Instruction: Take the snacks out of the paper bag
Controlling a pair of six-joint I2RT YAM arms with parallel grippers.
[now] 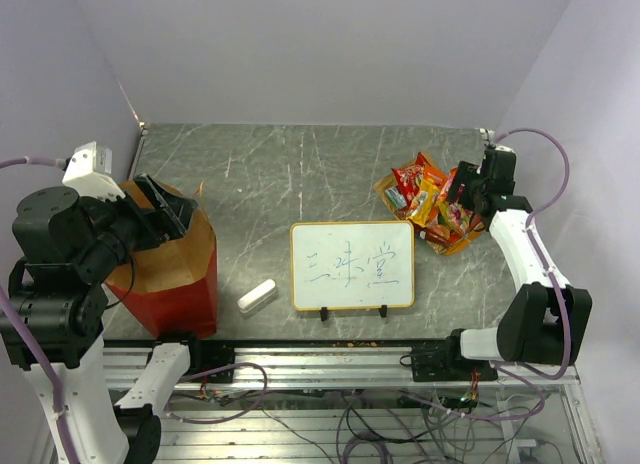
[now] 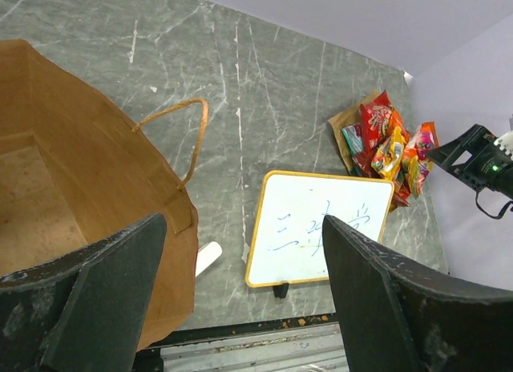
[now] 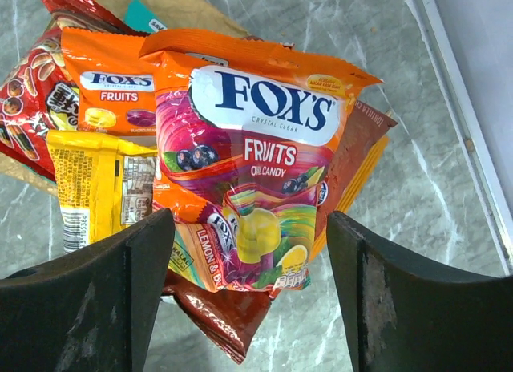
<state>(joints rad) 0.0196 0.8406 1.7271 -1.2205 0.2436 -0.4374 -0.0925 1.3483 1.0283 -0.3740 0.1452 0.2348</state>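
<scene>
A: Where the paper bag (image 1: 175, 274) stands at the near-left corner of the table (image 1: 300, 174), what are the left fingers (image 2: 104, 300) doing?
B: Spread wide, gripping nothing. They hang over the bag's open mouth. Brown kraft inside shows beneath them, and 1 thin handle (image 2: 188, 139) flops outward over the table.
A: Snacks (image 1: 430, 204)?
B: Heaped on the table at far right, well apart from the bag. Red, yellow and orange packets overlap, with a teal corner peeking out at the back. Topmost is an orange FOX'S Fruits packet (image 3: 248, 147).
A: Right fingers (image 3: 96, 292)?
B: Also released. 2 dark fingers parted above the heap, the FOX'S packet seen between them; no contact with it visible.
A: Anything else on the table?
B: Framed whiteboard (image 1: 352, 266) with blue writing, propped on 2 small feet, between bag and heap. White eraser block (image 1: 257, 297) just beside its left edge, near the bag.
</scene>
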